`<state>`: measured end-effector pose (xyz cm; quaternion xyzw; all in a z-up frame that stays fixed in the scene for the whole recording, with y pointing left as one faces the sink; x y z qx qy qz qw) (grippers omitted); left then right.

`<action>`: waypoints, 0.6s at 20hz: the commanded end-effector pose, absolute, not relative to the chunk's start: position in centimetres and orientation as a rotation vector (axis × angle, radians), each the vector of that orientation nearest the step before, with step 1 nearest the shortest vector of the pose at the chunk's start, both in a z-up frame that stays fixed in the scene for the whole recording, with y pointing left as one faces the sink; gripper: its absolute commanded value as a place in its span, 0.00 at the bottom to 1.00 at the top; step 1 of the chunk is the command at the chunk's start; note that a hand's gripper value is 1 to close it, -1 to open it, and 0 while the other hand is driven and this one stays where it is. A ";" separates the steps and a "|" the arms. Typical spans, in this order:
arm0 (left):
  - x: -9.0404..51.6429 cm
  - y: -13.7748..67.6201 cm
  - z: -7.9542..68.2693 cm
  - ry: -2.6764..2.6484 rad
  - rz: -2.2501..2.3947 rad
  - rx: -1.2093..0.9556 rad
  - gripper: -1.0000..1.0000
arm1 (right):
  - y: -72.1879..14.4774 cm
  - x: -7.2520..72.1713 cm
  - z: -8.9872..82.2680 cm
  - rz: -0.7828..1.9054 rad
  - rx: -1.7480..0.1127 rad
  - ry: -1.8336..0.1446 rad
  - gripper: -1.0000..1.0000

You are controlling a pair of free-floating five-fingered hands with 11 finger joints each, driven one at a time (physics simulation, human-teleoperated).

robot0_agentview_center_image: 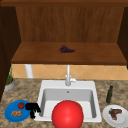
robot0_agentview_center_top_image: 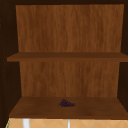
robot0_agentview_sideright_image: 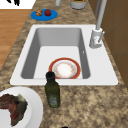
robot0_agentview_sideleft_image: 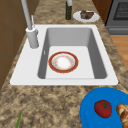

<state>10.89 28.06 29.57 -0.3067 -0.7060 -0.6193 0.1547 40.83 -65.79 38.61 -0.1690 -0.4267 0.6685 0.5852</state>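
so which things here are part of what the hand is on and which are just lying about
In hand:
left hand, fingers curled, at the right edge of the blue plate
tomato and browned pieces on that plate

Lying about:
red-rimmed plate in the sink
olive oil bottle
white plate with meat
grapes on the shelf
faucet

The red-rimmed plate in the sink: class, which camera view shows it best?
The left side view: the red-rimmed plate lies whole and unobstructed on the sink floor. In the right side view the olive oil bottle overlaps its near rim. In the front view it is hidden behind a red ball.
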 end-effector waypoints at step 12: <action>10.9 28.1 29.6 -2.023 -1.775 -0.879 0.50 | -67.1 36.0 44.7 1.572 -0.280 -0.995 0.00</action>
